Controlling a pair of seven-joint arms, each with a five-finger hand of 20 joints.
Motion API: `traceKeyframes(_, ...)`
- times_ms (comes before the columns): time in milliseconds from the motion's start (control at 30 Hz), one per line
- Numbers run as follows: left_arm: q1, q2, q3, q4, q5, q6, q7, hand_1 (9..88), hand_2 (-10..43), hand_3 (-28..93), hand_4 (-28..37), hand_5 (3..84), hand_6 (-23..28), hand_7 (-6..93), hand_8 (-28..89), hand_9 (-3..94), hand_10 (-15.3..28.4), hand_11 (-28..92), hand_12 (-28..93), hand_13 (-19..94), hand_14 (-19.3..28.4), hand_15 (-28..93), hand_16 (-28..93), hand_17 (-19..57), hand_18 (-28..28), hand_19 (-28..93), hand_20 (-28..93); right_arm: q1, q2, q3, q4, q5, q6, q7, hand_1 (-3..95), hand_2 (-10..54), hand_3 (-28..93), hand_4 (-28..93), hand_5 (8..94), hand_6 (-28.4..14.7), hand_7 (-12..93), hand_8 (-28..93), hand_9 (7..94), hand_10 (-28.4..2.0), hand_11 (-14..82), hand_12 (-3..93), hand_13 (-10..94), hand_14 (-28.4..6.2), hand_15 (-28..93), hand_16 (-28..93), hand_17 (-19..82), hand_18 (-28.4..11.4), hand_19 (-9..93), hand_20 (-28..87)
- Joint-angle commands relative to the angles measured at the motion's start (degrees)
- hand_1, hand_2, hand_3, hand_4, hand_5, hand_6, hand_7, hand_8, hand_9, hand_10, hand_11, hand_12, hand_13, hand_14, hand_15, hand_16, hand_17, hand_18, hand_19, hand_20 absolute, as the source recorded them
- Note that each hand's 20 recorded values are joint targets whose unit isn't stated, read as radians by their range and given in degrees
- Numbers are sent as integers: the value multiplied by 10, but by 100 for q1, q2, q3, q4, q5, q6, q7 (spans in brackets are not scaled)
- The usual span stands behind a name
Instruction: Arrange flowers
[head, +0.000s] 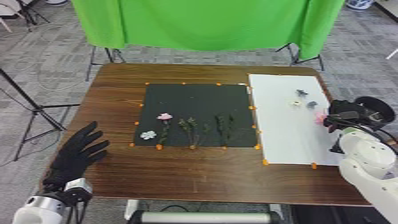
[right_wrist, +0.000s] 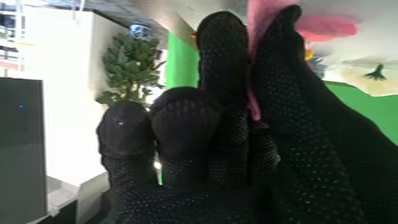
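Right hand (right_wrist: 320, 115) at the white board's (head: 282, 135) outer edge, finger and thumb closed in a pinch on a pink bloom (head: 321, 118); left hand (head: 75, 154) open, fingers spread, beside the dark mat (head: 191, 95). Judged part-way: two blooms lie on the mat among green stems (head: 225, 127), three small ones wait on the board; mat's far half offers room, though the right hand works close to the table's edge.
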Motion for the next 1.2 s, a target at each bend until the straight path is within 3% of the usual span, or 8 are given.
traceKeyframes(33,99,-33,-18,-43,-28,65,13,257,-23,699,-245,229,22,220,-114,213,114,184,170,206,163,307,8,-92,224,432,98,-24,-4,159,-122,-99,116,-96,465,-76,825,-282,708,36,465,6,887,-43,240,370,774,-38,732,267,404,-195,932,518)
traceKeyframes(367,85,-37,-15,-47,-31,76,17,257,-23,699,-245,229,21,220,-114,214,113,184,170,206,163,307,8,-92,223,432,97,427,-197,157,-689,47,312,-324,456,-90,851,-282,721,32,454,5,896,-49,236,377,776,-41,733,275,409,-197,932,532)
traceKeyframes(600,73,-73,-3,-55,-21,73,-17,256,-23,700,-244,229,21,221,-114,214,114,184,170,206,163,307,8,-92,224,432,97,1212,-673,-540,-897,16,115,-785,449,-93,859,-268,726,30,454,6,899,-50,232,380,776,-42,736,278,410,-199,932,538)
traceKeyframes(867,30,-95,22,-47,-1,48,-72,256,-23,701,-244,230,22,220,-114,214,114,186,171,206,164,308,8,-92,224,433,96,2045,-1651,-1408,-747,-57,-369,-1531,447,-94,856,-257,728,29,451,11,899,-50,233,381,774,-43,739,279,411,-198,932,542)
traceKeyframes(1200,-87,-88,91,6,21,-6,-132,256,-23,700,-245,230,21,220,-114,215,114,186,170,206,163,306,8,-92,223,433,96,2790,-2723,-2248,-250,168,-976,-1849,444,-95,852,-246,728,30,453,12,898,-51,232,382,773,-43,741,281,411,-199,932,544)
